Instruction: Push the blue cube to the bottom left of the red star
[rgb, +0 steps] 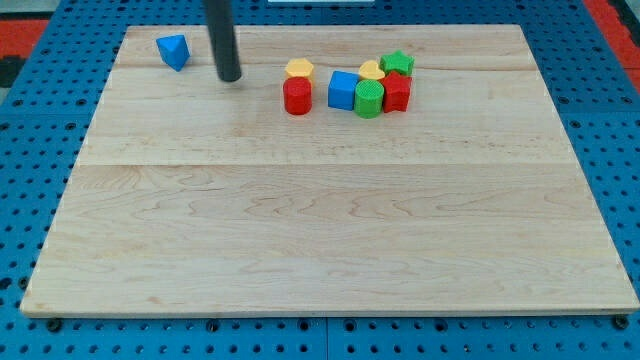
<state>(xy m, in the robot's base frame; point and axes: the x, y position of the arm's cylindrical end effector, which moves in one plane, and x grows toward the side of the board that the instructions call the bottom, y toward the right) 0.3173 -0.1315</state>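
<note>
Tip: my tip (230, 77) is set down in the upper left of the frame, clear of every block; no gripper is fitted, so no open or closed state can be told.
Blue cube: the blue cube (343, 91) is found in the upper centre, at the left edge of a tight cluster.
Red star: the red star (397, 92) is taken to be the red block at the cluster's right, below the green star (398, 63); its shape is partly hidden.
Cluster: a green cylinder (369, 98) is wedged between cube and red star; a yellow block (371, 70) is pressed in behind it.
Outliers: a red cylinder (297, 96) with a yellow block (299, 69) behind it is placed between tip and cube; a blue triangular block (173, 51) lies far upper left.
Risk 1: a straight approach from the left is judged likely to strike the red cylinder first.
Risk 2: a rightward push on the cube would be passed through the green cylinder and the red star displaced.
Risk 3: an off-centre contact could rotate the cube away from the intended line.
</note>
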